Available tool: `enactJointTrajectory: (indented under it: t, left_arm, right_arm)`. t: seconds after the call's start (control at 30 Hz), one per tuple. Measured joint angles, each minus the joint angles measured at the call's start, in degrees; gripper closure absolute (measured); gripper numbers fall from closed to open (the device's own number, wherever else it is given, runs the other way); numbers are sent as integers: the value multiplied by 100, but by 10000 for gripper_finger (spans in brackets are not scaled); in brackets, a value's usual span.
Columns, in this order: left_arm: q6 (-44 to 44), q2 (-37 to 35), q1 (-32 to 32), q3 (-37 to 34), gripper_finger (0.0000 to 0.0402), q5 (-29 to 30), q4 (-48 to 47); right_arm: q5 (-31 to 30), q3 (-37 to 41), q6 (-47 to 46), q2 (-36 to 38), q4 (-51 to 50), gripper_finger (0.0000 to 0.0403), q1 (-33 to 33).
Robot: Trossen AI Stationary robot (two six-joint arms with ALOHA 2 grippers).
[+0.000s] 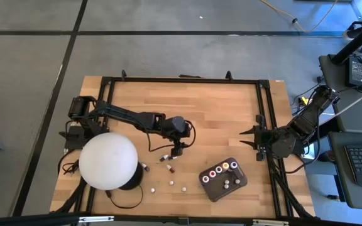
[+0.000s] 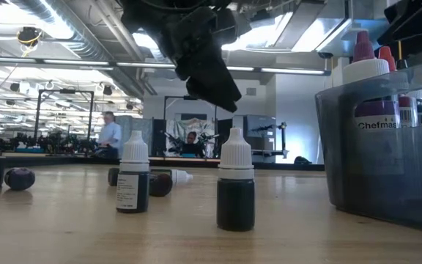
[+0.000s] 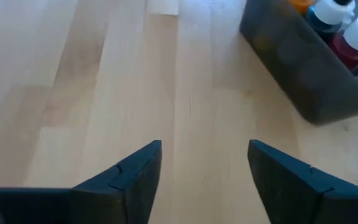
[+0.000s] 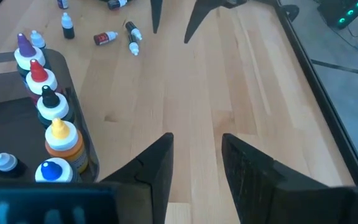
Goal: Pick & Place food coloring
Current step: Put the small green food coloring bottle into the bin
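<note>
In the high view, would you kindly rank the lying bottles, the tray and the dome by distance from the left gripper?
1. Lying bottles: just beneath the left gripper, mid-table.
2. Tray: toward the right front, holding upright bottles.
3. Dome: at the left front.

The tray's edge looks closer to the gripper than the dome's, so the tray ranks before the dome.

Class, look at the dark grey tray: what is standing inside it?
The dark grey tray holds upright food coloring bottles with purple, red, black, orange and blue tops, plus three white caps. Its walls hide their lower bodies.
</note>
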State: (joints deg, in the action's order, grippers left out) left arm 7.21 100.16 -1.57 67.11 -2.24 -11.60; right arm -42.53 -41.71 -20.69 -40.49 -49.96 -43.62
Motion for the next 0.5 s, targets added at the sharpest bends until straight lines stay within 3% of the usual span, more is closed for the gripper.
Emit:
enactJointTrajectory:
  t: [0.23, 0.5]
  left_arm:
    - [404, 0, -122, 0, 152, -76, -243]
    - [-218, 0, -539, 0, 170, 83, -929]
  right_arm:
    - [0, -1, -1, 0, 1, 263, 0]
    - [1, -2, -20, 0, 3, 263, 0]
